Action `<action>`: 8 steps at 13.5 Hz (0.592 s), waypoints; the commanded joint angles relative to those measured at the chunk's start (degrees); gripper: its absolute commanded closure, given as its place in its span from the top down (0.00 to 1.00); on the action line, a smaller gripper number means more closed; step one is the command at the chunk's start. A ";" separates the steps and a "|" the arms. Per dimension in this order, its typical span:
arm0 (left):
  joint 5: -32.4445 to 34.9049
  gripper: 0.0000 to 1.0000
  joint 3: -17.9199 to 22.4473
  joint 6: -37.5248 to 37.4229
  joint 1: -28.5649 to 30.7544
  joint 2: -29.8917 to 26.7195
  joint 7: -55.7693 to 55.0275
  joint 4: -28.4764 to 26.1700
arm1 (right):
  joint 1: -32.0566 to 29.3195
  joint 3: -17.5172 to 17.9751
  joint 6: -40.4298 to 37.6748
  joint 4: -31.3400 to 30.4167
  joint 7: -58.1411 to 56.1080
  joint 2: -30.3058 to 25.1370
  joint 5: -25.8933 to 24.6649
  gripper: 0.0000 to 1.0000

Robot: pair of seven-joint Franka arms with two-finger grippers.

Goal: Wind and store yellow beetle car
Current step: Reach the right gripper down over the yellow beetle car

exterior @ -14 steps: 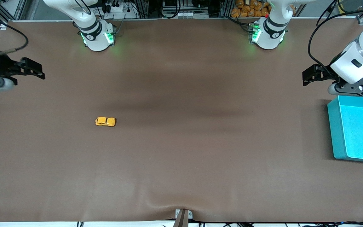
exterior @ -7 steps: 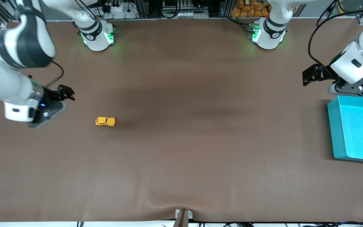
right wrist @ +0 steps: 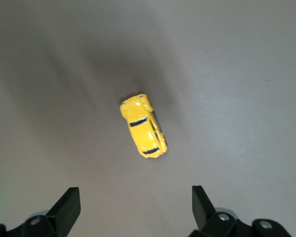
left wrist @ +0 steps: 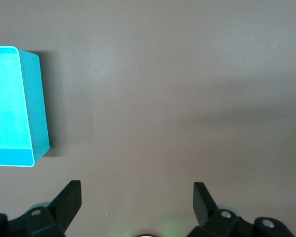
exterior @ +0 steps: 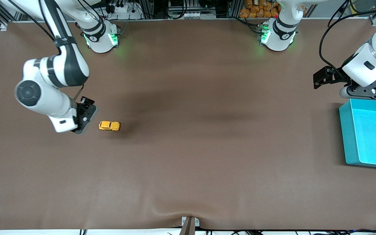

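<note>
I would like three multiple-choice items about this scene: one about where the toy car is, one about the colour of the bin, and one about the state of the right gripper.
1. Where is the yellow beetle car?
A. in the bin
B. on the table mat, toward the right arm's end
C. between the left gripper's fingers

2. What colour is the bin?
A. turquoise
B. red
C. white

3. How is the right gripper?
A. shut on the car
B. open, holding nothing
C. resting in the bin

Answers:
1 B: the car stands on the bare brown mat beside the right gripper.
2 A: the bin's walls and floor are turquoise.
3 B: the right wrist view shows its fingers wide apart, with the car lying free on the mat.
</note>
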 commanded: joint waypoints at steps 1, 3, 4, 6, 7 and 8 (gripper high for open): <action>0.43 1.00 -0.13 -0.84 0.10 -0.44 -0.65 0.26 | 2.45 -0.50 1.17 -1.39 -2.83 1.30 -1.21 1.00; 0.43 1.00 -0.13 -0.84 0.10 -0.44 -0.65 0.26 | 3.25 -0.42 5.36 -4.36 -2.84 1.75 -1.21 1.00; 0.43 1.00 -0.13 -0.84 0.10 -0.44 -0.65 0.26 | 3.34 -0.42 8.96 -6.38 -3.01 1.83 -1.21 1.00; 0.43 1.00 -0.21 -0.84 0.10 -0.44 -0.74 0.26 | 4.92 -0.50 14.16 -8.76 -6.85 2.62 -1.56 1.00; 0.43 1.00 -0.13 -0.84 0.10 -0.36 -0.65 0.26 | 4.84 -0.50 15.92 -8.77 -9.23 3.84 -1.65 1.00; 0.43 1.00 -0.13 -0.84 0.10 -0.36 -0.74 0.26 | 4.75 -0.50 18.11 -8.86 -11.34 4.73 -1.74 1.00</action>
